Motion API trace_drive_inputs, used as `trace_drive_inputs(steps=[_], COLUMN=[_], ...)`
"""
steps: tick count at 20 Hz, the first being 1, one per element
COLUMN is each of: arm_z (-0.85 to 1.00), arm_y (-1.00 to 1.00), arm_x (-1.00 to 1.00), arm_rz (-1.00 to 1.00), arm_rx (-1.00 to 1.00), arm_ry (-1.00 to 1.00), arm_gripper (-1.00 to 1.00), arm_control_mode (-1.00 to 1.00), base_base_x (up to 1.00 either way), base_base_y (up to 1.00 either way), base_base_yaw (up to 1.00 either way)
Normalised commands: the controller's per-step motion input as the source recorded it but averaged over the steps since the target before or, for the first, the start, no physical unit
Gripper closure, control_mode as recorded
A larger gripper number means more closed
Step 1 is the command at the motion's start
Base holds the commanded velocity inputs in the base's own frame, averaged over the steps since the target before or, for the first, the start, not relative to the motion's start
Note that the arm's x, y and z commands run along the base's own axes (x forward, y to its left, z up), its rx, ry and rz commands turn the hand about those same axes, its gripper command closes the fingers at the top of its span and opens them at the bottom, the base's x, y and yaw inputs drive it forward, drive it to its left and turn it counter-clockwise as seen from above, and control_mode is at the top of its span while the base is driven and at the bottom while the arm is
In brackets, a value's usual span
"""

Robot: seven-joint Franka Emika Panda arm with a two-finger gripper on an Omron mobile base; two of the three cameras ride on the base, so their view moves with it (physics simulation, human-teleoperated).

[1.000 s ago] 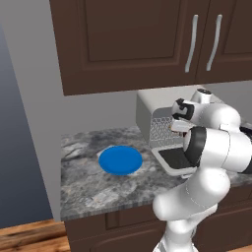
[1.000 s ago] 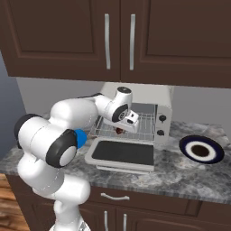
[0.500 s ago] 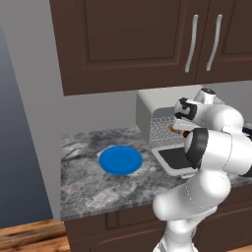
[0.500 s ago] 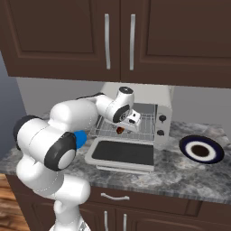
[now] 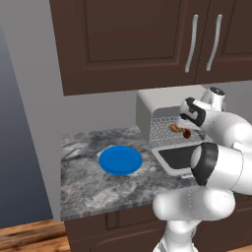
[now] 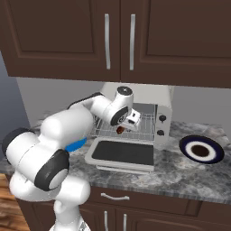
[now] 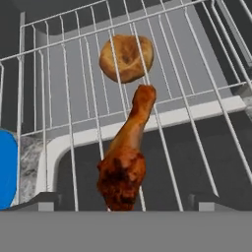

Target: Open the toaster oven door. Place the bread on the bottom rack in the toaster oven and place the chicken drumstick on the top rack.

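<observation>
Your arm reached into the open oven [image 6: 155,97], with the gripper [image 6: 131,121] at the mouth of the cavity, level with the racks. The door [image 6: 122,152] lay folded down flat on the counter [image 6: 189,173] in front of the oven, its dark glass facing up.

In the hand view, the drumstick [image 7: 126,156] lay on the top rack [image 7: 197,74] directly ahead of the gripper [image 7: 126,203] — thick end nearest the camera, thin bone end pointing deeper into the oven. The two fingertips [image 7: 45,201] stood wide apart at either side of the thick end and did not touch it: the fingers were open and held nothing. The bread [image 7: 126,58] was seen through the wires of the top rack, so it sat below that rack and farther in, just past the bone end of the drumstick.

From the left base view, the drumstick [image 5: 185,132] and the bread [image 5: 174,128] showed as two small brown spots inside the oven [image 5: 147,110], close beside the gripper [image 5: 193,124]. You could not tell the bottom rack apart from the top one there.

Elsewhere on the counter — a blue plate [image 5: 120,160] lay to the left of the oven, and a dark plate [image 6: 201,150] with a white ring around a dark centre lay to its right, well apart from the door.
</observation>
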Motion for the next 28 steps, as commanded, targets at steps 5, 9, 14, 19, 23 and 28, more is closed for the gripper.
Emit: trace_drive_inputs(steps=[5,9,14,19,23,28], arm_z=[0.00,-0.01,-0.13,-0.15,-0.15,-0.12], arm_y=[0.00,0.00,0.02,0.04,0.03,0.00], arm_x=[-0.42,-0.33,-0.31,-0.20,-0.02,0.00], arm_rz=[0.00,0.02,0.03,0.06,0.08,0.08], arm_rx=[-0.03,0.00,-0.01,-0.04,-0.06,-0.01], arm_ry=[0.00,0.00,0.00,0.10,0.16,0.01], arm_gripper=[-1.00,-1.00,-1.00,-1.00,-1.00,-1.00], arm_control_mode=[-1.00,-1.00,-1.00,-1.00,-1.00,-1.00], base_base_x=[0.00,0.00,0.00,0.00,0.00,0.00], base_base_y=[0.00,0.00,0.00,0.00,0.00,0.00], base_base_yaw=[0.00,0.00,0.00,0.00,0.00,0.00])
